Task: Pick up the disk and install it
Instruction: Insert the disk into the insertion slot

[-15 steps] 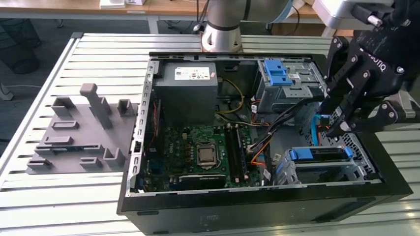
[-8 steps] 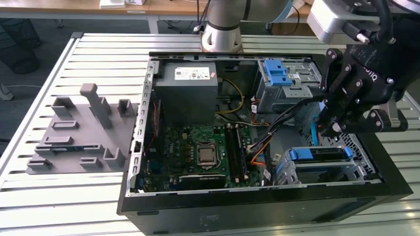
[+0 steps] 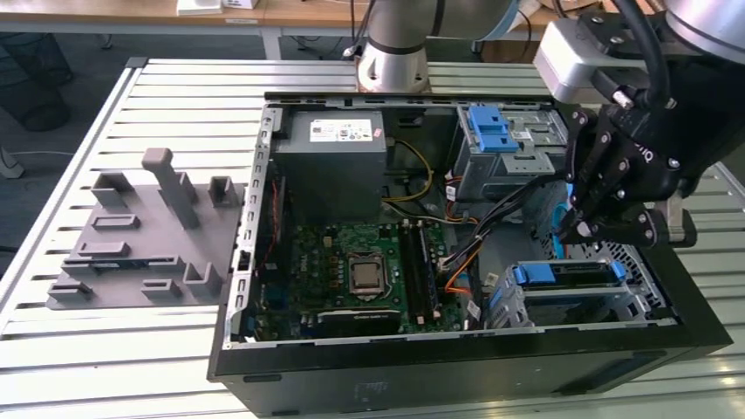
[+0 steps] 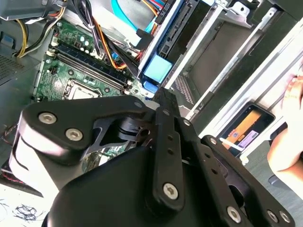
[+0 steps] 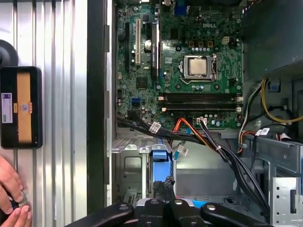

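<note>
Disk [image 3: 567, 275], seen in the exterior view, lies flat in the metal drive cage [image 3: 634, 301] at the case's near corner on that view's right, blue plastic bracket uppermost, so it looks seated or nearly so; the black gripper [image 3: 605, 229] hangs just above it, and its fingers are shut. In the second wrist view the disk's glossy blue end [image 4: 157, 70] sits between grey sheet-metal rails. In the first wrist view the blue bracket [image 5: 160, 165] runs down into the perforated cage, beside bundled cables [image 5: 208, 142]
</note>
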